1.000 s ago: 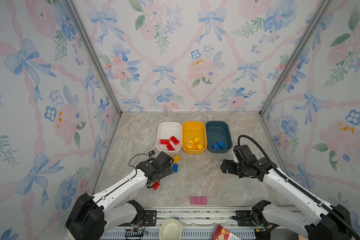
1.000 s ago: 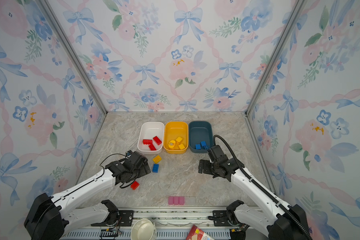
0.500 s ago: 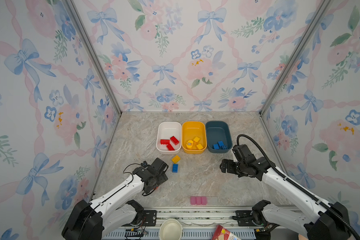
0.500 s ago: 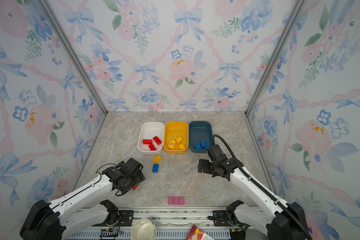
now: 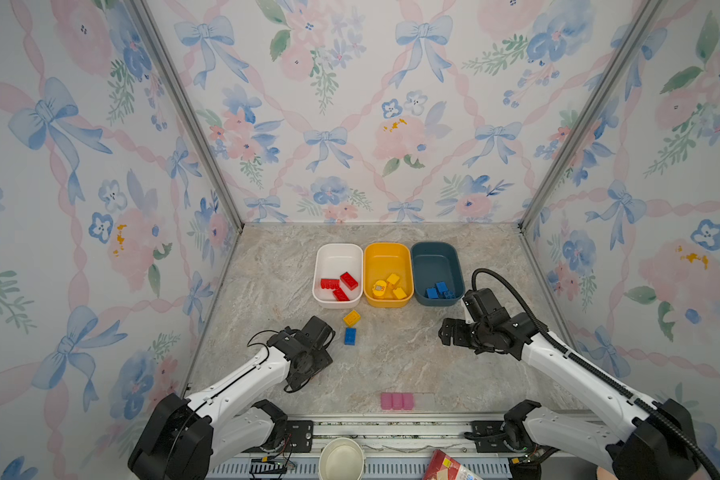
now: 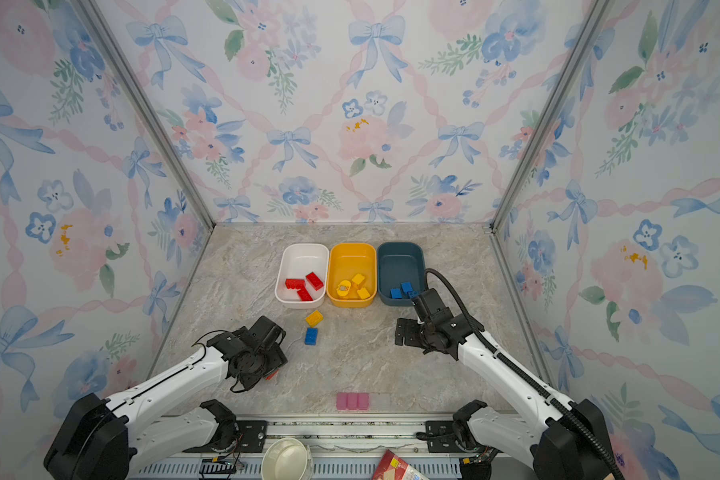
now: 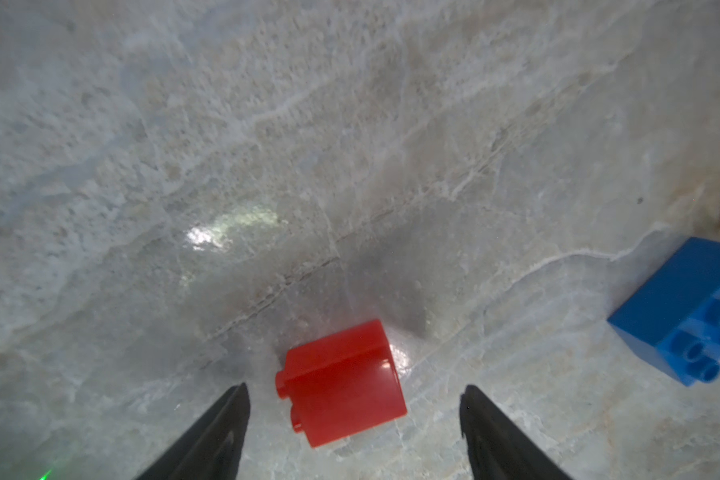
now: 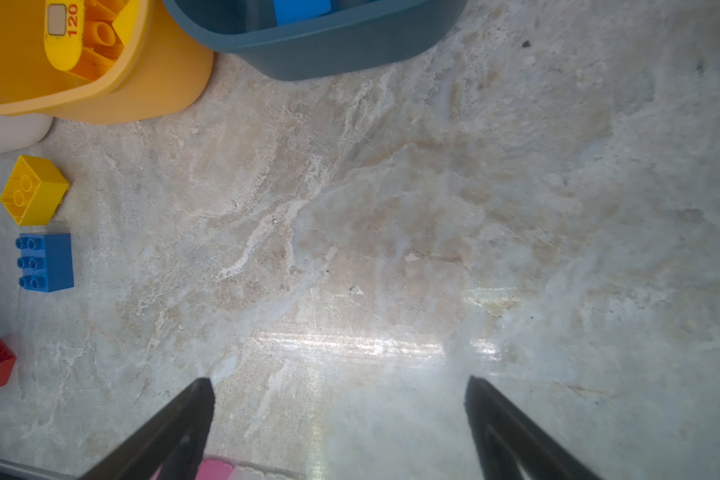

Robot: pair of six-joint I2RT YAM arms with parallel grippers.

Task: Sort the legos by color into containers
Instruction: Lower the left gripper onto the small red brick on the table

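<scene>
Marble tabletop (image 5: 391, 357) open centrally | left fingers (image 7: 208, 436) flank red brick (image 7: 341, 382), seemingly apart

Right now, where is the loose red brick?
The red brick lies on the table, left side, between the left hand's open fingers in the left wrist view, near the loose blue brick.

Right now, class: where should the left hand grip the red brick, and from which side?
Probably from above, pinching the red brick across its studded face and the opposite base: it lies tipped over, studs pointing sideways toward one finger, and the open left hand straddles it.
</scene>
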